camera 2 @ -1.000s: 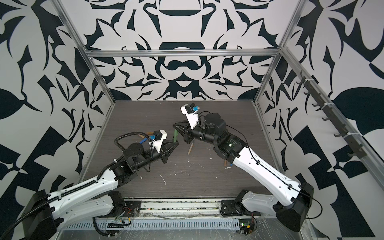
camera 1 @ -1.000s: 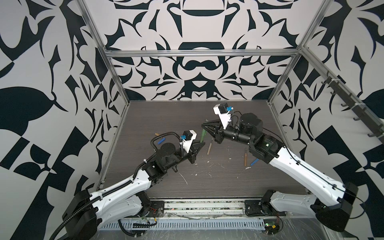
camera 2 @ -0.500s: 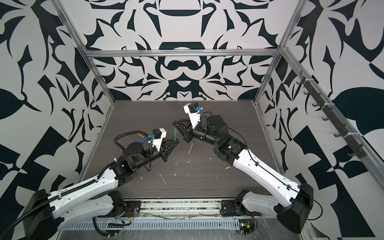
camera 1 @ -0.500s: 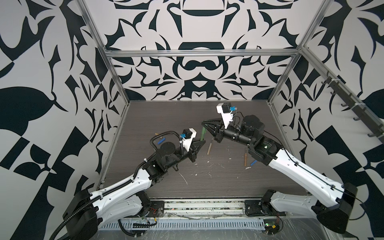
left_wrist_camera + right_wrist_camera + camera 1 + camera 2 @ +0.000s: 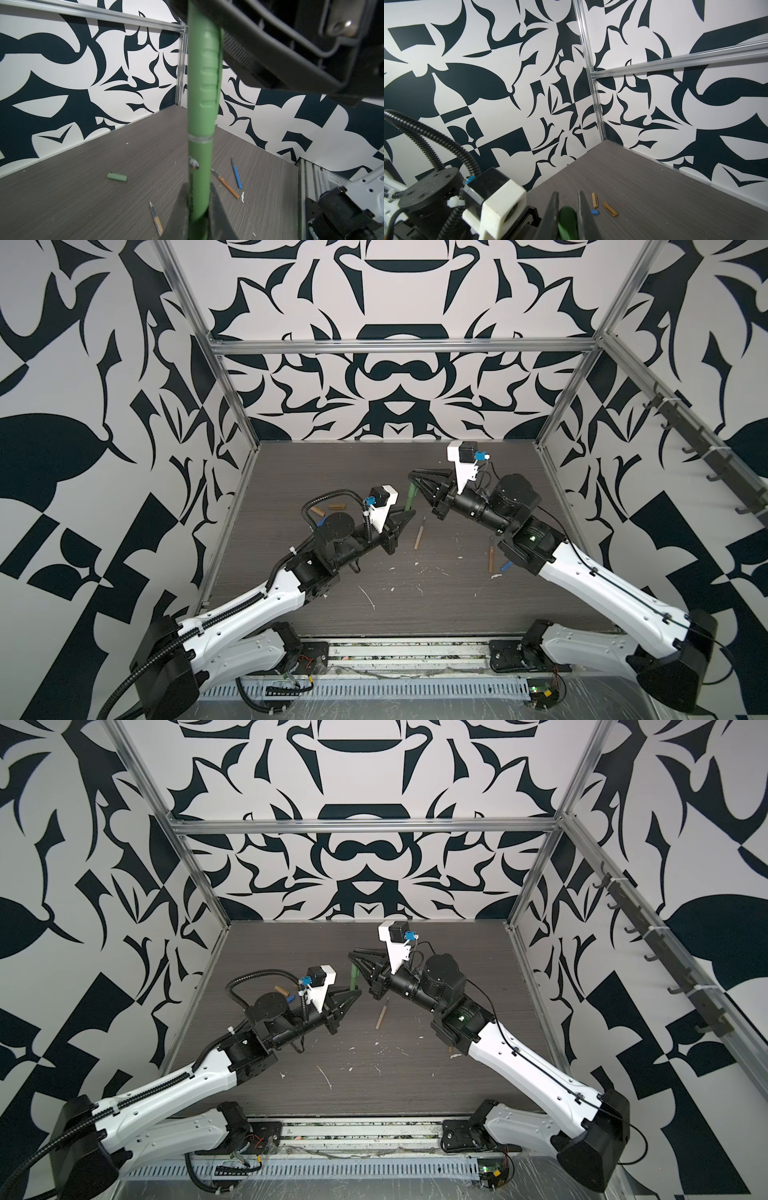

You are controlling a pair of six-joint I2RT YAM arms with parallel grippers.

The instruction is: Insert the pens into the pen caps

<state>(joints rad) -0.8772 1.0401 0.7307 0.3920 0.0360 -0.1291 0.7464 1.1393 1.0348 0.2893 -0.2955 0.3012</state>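
Both pincers are clamped on one green stick. The left pincer (image 5: 409, 513) pinches the green pen (image 5: 199, 178) low on its barrel, and the right pincer (image 5: 412, 475) pinches the green cap (image 5: 204, 72) from above. In the left wrist view cap and barrel meet at a thin seam with no dark tip showing, so the pen looks pushed home.

Against a second ago, the two tips have drifted together a little toward the far edge of the tabletop (image 5: 415, 605) in both top views, and the gap between them is barely tighter. The joined pair hangs roughly upright over the middle, clear of the surface. I read this as the end of the pressing stroke: one pincer can now let go while the other lays the capped pen down.

More work waits. A tan pen (image 5: 419, 533) lies just beside the held pair. An orange-brown pen (image 5: 491, 556) and a blue pen (image 5: 505, 567) lie nearer the right edge. A tan cap (image 5: 595, 200), an orange-brown cap (image 5: 610, 209) and a blue cap (image 5: 594, 212) sit toward the left edge, and a pale green cap (image 5: 117, 176) toward the far edge.
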